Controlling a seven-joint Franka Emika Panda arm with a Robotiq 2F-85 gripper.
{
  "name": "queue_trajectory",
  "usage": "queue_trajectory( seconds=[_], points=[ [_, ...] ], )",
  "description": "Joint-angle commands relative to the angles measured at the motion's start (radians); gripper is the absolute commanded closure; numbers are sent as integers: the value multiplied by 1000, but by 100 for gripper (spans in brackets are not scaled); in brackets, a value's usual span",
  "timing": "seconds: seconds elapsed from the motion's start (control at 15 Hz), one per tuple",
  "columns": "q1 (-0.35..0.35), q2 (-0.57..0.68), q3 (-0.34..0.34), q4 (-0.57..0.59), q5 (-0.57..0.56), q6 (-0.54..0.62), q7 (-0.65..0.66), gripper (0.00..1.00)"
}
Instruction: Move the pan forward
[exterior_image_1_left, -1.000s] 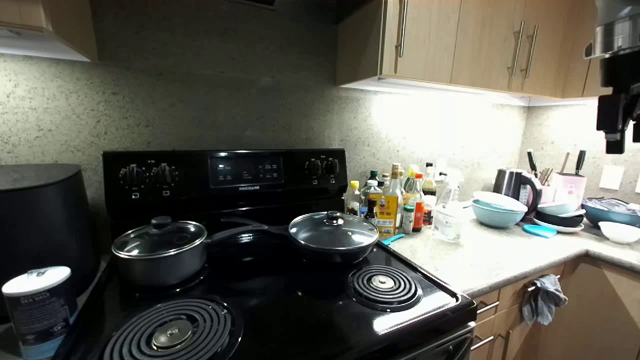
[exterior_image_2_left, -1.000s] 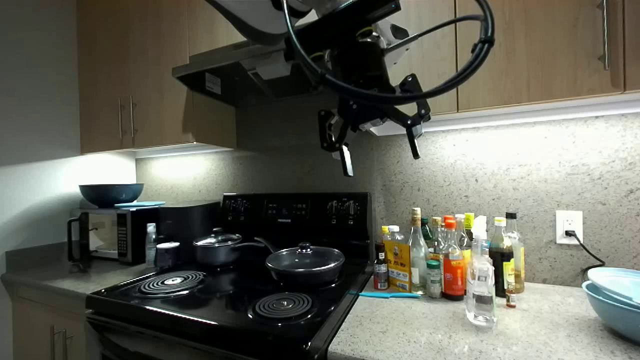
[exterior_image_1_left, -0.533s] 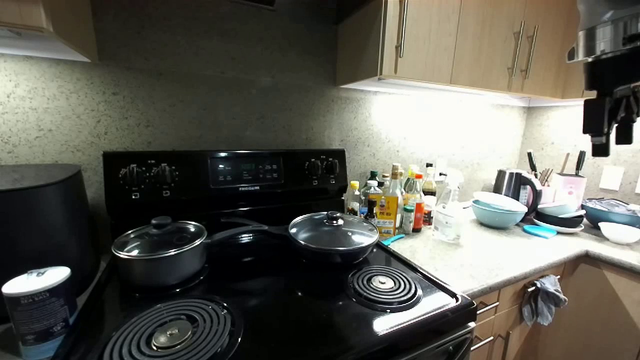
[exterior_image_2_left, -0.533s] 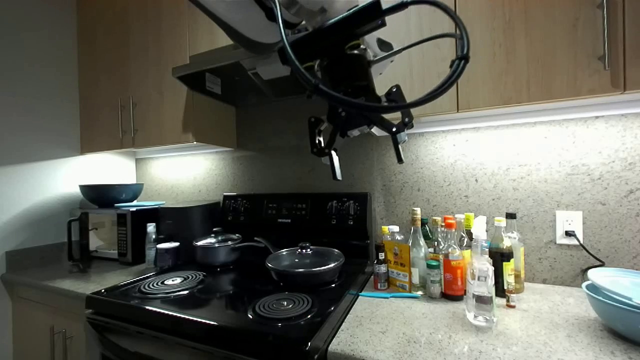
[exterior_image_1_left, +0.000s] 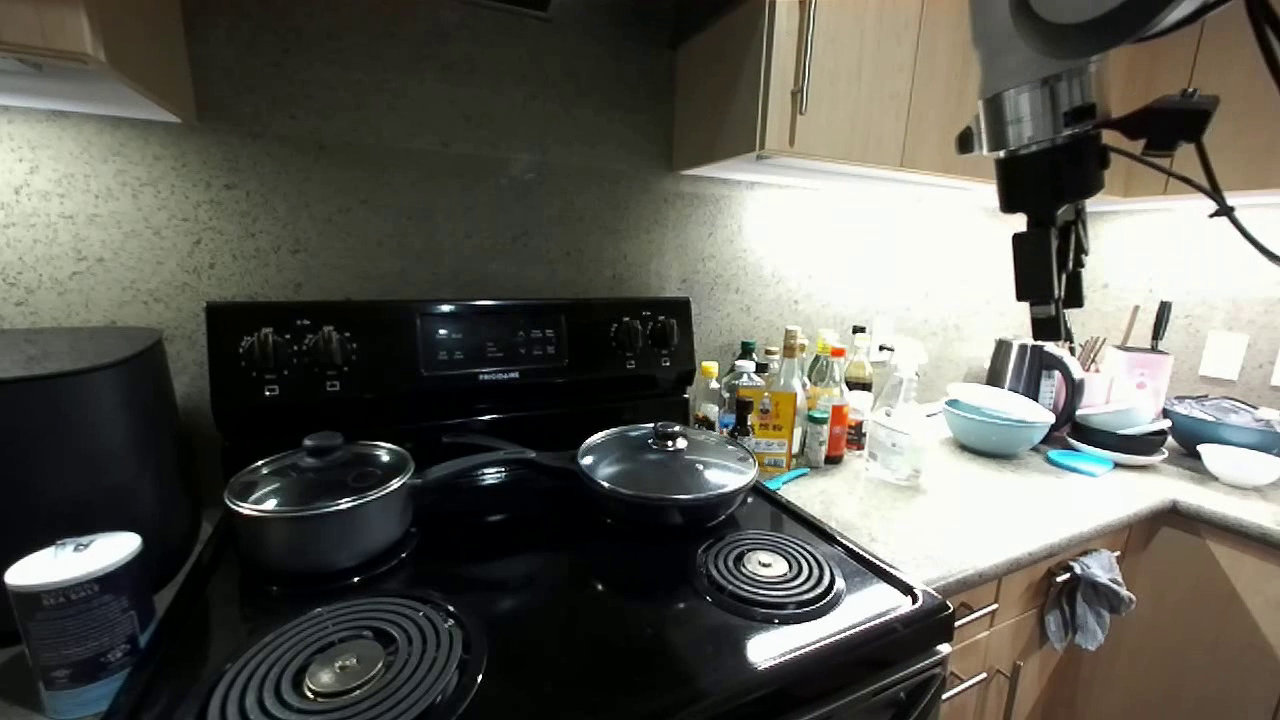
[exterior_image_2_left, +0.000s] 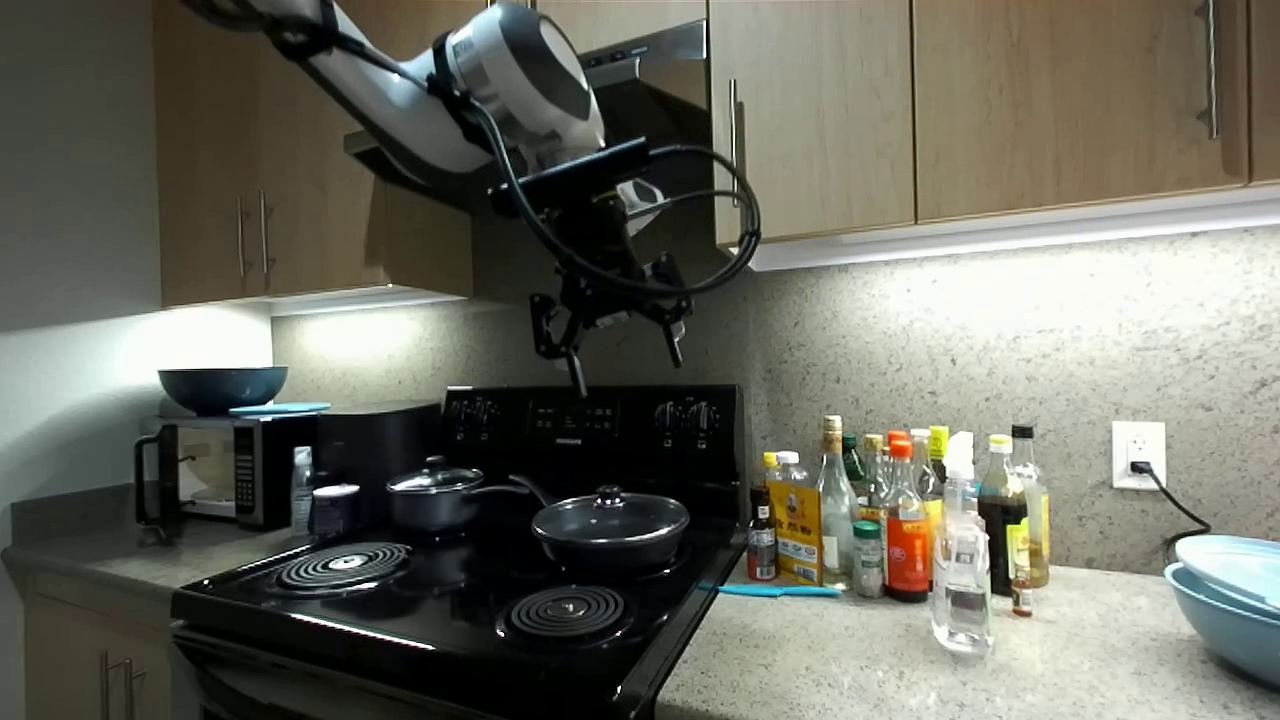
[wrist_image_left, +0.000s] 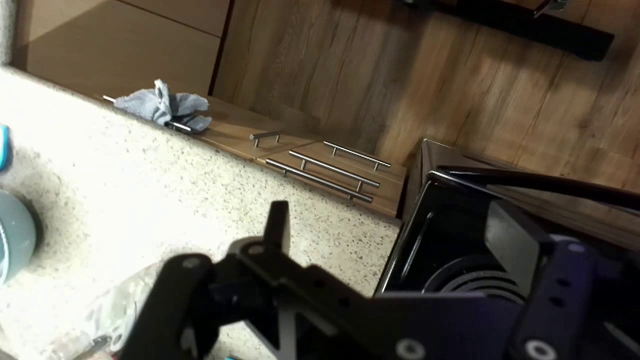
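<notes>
The pan is wide, shallow and dark, with a domed glass lid and a central knob. In both exterior views the pan sits at the back right of the stove, its handle toward the back left. My gripper is open and empty, high above the stovetop and apart from the pan. In an exterior view the gripper hangs right of the pan. In the wrist view the fingers of the gripper are wide apart over the stove corner and counter, with nothing between them. The pan is out of the wrist view.
A lidded pot stands at the back left, its handle near the pan's. A coil burner lies in front of the pan. Several bottles, a blue knife-like item and a spray bottle stand or lie on the counter right of the stove.
My gripper has moved left in both exterior views, and lower. It stays open. The pan and the pot have not moved.
</notes>
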Motion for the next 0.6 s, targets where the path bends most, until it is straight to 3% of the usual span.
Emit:
queue_trajectory(
  seconds=[0.0, 0.53],
  points=[
    [13, 15, 8, 9, -10, 4, 0, 0],
    [37, 37, 13, 12, 14, 23, -43, 0]
  ],
)
